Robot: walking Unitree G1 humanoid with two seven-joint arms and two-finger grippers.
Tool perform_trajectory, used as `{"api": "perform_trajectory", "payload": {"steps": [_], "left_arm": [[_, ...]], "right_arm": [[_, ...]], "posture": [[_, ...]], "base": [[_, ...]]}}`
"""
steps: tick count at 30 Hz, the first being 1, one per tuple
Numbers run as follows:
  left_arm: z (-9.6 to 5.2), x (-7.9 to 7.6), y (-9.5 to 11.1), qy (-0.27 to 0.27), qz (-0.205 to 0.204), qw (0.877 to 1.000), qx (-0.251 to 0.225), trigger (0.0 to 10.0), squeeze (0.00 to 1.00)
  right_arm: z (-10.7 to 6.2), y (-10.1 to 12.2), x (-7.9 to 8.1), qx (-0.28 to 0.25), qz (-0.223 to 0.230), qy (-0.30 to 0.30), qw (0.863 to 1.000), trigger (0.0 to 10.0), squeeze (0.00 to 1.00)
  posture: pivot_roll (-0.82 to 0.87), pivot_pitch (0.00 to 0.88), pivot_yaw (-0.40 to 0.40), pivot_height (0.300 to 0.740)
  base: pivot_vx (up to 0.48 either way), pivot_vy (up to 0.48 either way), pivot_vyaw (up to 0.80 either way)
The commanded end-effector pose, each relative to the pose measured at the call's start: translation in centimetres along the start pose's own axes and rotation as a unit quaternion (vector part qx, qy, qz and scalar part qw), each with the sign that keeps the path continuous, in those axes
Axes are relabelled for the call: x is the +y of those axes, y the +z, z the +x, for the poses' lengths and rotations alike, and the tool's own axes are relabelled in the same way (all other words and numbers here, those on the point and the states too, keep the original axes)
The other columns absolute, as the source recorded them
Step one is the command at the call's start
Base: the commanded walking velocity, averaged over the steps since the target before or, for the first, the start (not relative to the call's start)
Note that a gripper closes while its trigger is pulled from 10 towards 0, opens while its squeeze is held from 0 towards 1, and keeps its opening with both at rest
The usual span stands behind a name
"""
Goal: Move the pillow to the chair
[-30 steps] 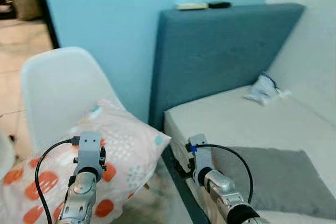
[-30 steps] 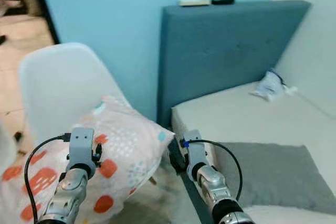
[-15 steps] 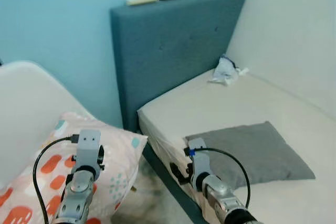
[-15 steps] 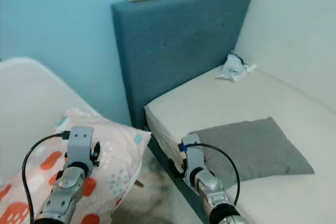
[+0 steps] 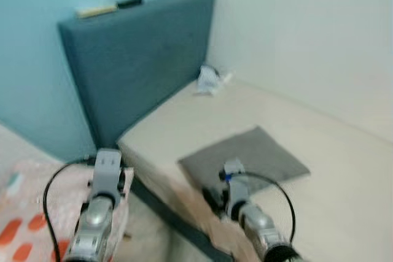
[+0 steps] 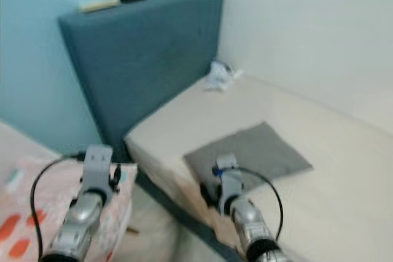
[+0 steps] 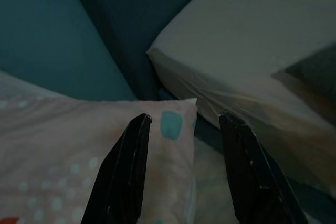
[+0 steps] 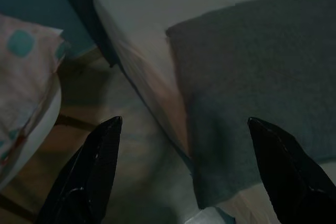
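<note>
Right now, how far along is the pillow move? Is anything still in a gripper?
Done, it seems: the patterned pillow lies beside the bed, apparently on the chair, whose seat is hard to make out. In hand: nothing; the left gripper is open above the pillow's corner, and the right gripper is open over the grey pillow at the bed's edge. Left: only confirming that the pillow sits securely.

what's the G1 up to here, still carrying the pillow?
No, neither gripper holds anything. The patterned pillow lies low on the robot's left, beside the bed. The left gripper is open above the pillow's corner, not touching it. The right gripper is open over the gap between pillow and mattress edge, near a grey pillow on the bed. The head views are blurred.
</note>
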State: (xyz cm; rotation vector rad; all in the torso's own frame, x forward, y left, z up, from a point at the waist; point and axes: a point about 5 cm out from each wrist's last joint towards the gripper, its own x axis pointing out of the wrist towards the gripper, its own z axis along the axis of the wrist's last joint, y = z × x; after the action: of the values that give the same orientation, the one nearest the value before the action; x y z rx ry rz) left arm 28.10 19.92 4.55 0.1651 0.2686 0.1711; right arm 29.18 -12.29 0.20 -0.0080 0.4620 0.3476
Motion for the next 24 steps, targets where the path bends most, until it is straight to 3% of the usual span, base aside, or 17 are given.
{"api": "perform_trajectory", "payload": {"steps": [1,20,24], "left_arm": [[0.0,-0.2,-0.2,-0.001,0.003,1.000,0.006,10.0,0.00],[0.6,-0.1,0.2,0.009,0.001,1.000,0.000,10.0,0.00],[0.9,-0.4,0.9,0.011,-0.009,1.000,-0.011,10.0,0.00]], "right_arm": [[-0.2,-0.3,-0.6,0.004,0.008,-0.010,1.000,10.0,0.00],[-0.3,0.0,-1.0,-0.005,0.003,-0.022,1.000,10.0,0.00],[-0.1,0.8,-1.0,-0.013,-0.017,-0.016,1.000,10.0,0.00]], "posture": [[0.09,0.049,-0.041,0.740],[0.08,0.049,-0.041,0.740],[0.07,0.058,-0.052,0.740]], "base": [[0.000,0.000,-0.80],[0.000,0.000,-0.80],[0.000,0.000,0.00]]}}
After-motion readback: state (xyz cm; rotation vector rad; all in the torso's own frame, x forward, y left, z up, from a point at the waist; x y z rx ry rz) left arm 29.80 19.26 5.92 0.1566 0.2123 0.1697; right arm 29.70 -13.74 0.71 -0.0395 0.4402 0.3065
